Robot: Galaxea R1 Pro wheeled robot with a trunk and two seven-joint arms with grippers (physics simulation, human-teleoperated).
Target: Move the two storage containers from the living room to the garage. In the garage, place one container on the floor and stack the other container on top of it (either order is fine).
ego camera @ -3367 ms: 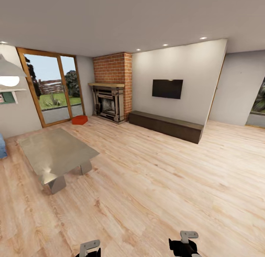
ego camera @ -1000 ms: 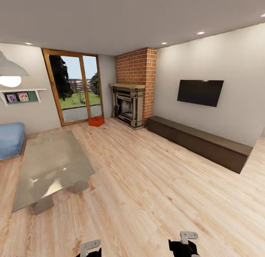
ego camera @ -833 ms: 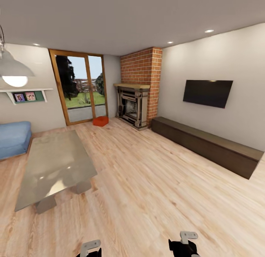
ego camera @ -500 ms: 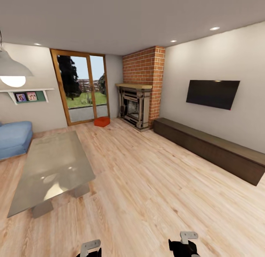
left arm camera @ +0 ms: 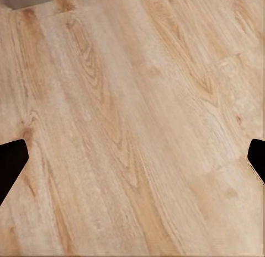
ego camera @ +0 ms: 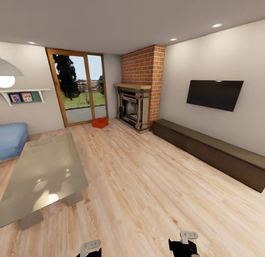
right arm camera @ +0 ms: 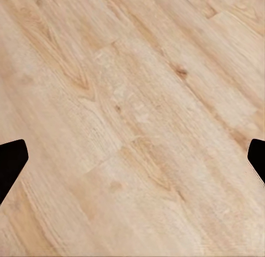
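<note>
Okay, my left fingers (left arm camera: pixel 11 163) and right fingers (right arm camera: pixel 11 160) spread wide, empty, over light wood-plank flooring (ego camera: pixel 147 183). Both grippers low at the head view's bottom edge. Rust-red storage container (ego camera: pixel 100 122) sits on the floor far ahead, between wood-framed glass doors (ego camera: pixel 79 88) and dark ornate fireplace (ego camera: pixel 133 109). Grey table (ego camera: pixel 38 176) at left.

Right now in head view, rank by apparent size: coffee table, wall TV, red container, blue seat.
1. coffee table, largest, though it also sits nearest the camera.
2. wall TV.
3. blue seat, cut off at the frame edge, so its rank against the TV is unsure.
4. red container, smallest and farthest away.
</note>
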